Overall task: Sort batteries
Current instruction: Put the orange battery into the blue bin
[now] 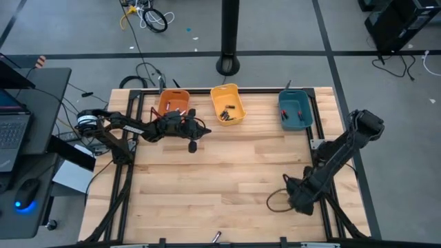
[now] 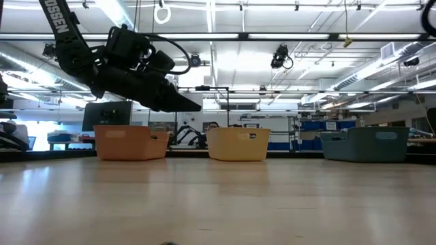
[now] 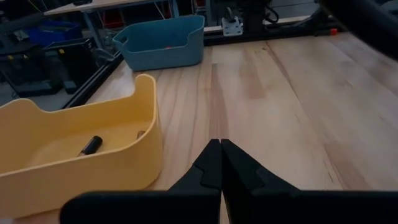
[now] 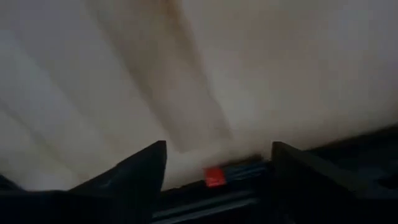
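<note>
While the left gripper [image 3: 220, 163] hangs above the wooden tabletop [image 1: 227, 179] w/ jaws closed, empty, near the yellow plastic bin [image 3: 74, 155], small dark cylindrical batteries [image 1: 228, 114] lie in that bin. Right gripper [image 4: 217, 163] moves low over tabletop's edge, jaws apart, empty.

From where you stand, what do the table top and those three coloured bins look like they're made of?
The table top looks like wood: pale glued strips with visible grain and a slight sheen, probably sealed. The orange bin, yellow bin and teal bin look like moulded plastic: uniform colour, thin smooth walls, rounded corners and a matte finish.
</note>
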You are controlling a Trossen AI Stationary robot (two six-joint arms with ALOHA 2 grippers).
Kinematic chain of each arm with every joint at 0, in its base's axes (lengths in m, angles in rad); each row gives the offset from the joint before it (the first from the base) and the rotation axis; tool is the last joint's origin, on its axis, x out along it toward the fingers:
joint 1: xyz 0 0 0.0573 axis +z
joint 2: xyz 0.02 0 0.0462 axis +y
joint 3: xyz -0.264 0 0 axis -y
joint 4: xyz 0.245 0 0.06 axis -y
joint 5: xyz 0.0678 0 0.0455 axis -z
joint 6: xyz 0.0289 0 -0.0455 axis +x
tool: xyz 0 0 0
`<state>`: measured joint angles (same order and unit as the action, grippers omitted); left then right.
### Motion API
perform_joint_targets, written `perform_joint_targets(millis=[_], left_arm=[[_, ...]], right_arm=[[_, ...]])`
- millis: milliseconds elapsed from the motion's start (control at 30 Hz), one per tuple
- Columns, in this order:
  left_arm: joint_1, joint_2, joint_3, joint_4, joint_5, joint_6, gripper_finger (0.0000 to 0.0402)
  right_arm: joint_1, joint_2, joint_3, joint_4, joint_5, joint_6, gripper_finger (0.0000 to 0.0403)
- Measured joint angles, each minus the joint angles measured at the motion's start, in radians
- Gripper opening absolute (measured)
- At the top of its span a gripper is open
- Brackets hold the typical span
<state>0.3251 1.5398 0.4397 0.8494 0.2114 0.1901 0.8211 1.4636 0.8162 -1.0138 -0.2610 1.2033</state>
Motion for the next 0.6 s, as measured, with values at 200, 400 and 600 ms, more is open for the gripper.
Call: perform_joint_targets(millis=[200,400,600], left_arm=[[0.000,0.000,0.000,-0.011,-0.001,0.016,0.0005],[0.000,0.000,0.000,-0.011,-0.003,0.017,0.0005],[0.000,0.000,0.000,-0.011,-0.003,0.016,0.0005]], right_arm=[[0.072,0.082,0.000,0.049,-0.073,-0.051,0.0335],[0.121,0.136,0.000,0.038,-0.116,-0.140,0.0336],[0.150,0.184,0.000,0.005,-0.119,-0.245,0.0332]])
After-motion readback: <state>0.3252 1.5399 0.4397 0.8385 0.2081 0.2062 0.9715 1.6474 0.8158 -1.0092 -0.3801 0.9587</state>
